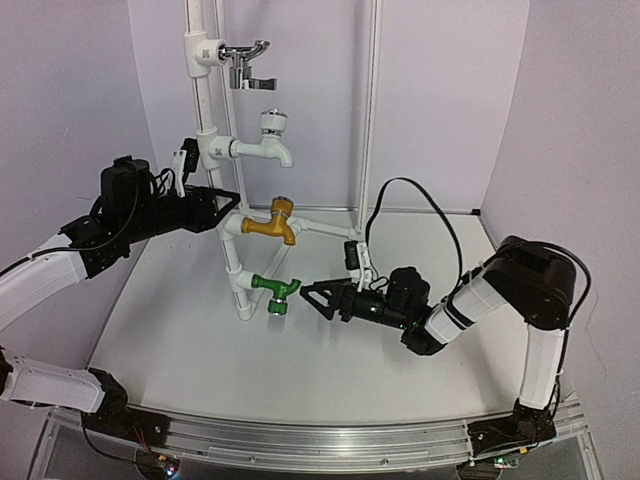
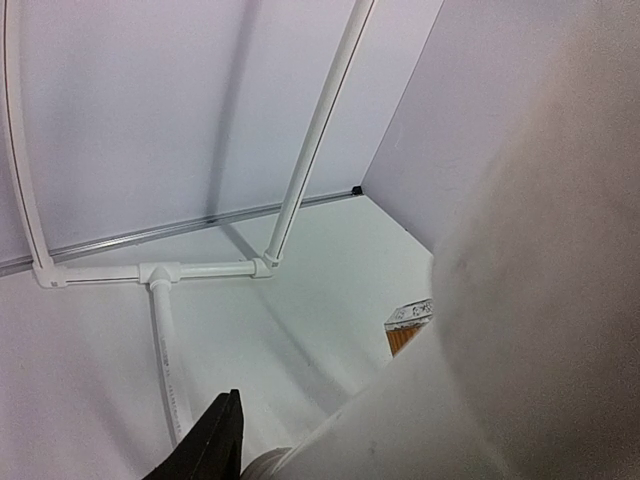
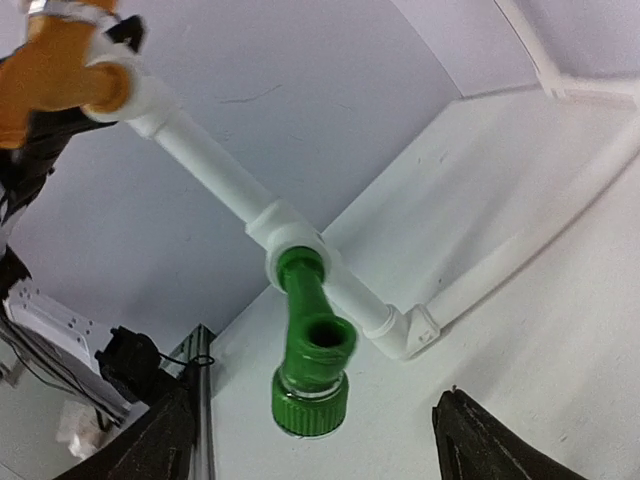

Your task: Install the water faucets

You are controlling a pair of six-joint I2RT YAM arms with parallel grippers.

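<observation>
On the left, the left end effector (image 1: 222, 203) is clamped around the upright of the white pipe frame (image 1: 205, 100), level with the yellow tap (image 1: 272, 222). In its wrist view the pipe fills the right side as a blur, with one dark finger just beside it. Below the yellow tap, the green faucet (image 1: 276, 291) sits in the lowest fitting of the slanted pipe, its handle hanging down above the counter (image 1: 200, 350). Just right of it, the right end effector (image 1: 308, 293) points at the faucet with its jaws spread wide. Its fingers stand apart on either side, touching nothing.
</observation>
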